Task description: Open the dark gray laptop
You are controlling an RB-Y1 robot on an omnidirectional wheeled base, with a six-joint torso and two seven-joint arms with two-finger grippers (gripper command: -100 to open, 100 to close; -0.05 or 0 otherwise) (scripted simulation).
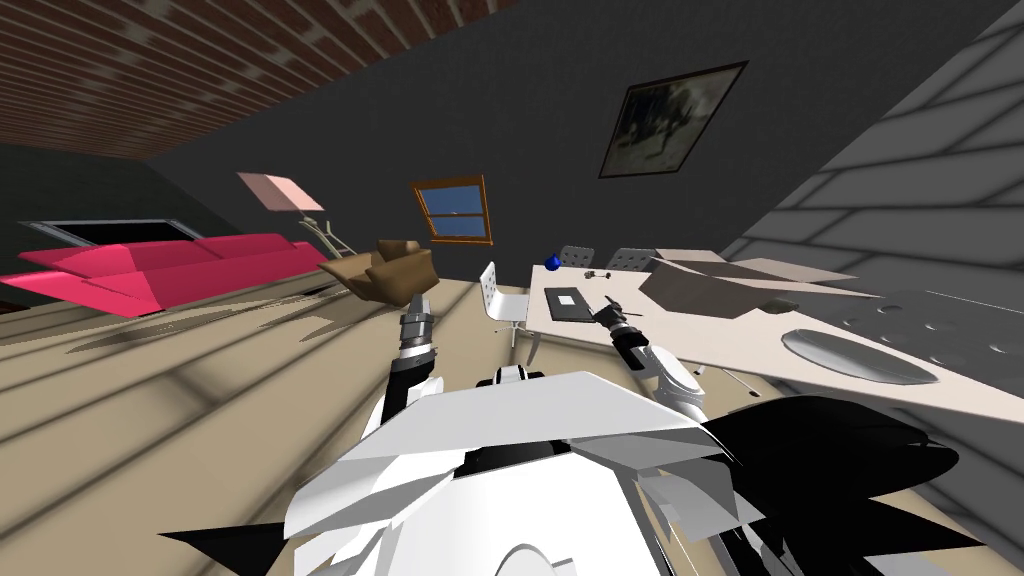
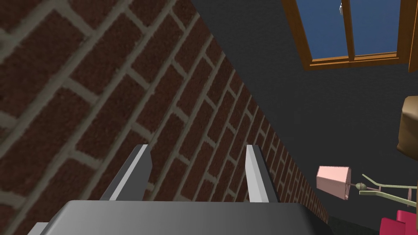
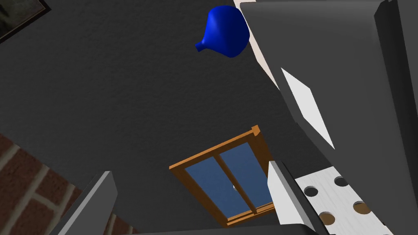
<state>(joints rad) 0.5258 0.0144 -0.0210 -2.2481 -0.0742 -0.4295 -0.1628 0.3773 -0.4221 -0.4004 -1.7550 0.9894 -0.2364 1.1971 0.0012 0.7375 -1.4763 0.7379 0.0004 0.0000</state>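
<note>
Since the dark gray laptop (image 1: 568, 303) lies shut and flat near the far end of the white tabletop (image 1: 740, 345), the robot holds its right claw (image 1: 607, 304) just beside the laptop's edge, fingers spread wide and gripping nothing. Reads as an approach to catch the lid lip. Right wrist view puts the lid off to one side of the fingers, not between them. Left claw (image 1: 416, 300) is raised over the floor, also wide and empty, probably parked clear.
</note>
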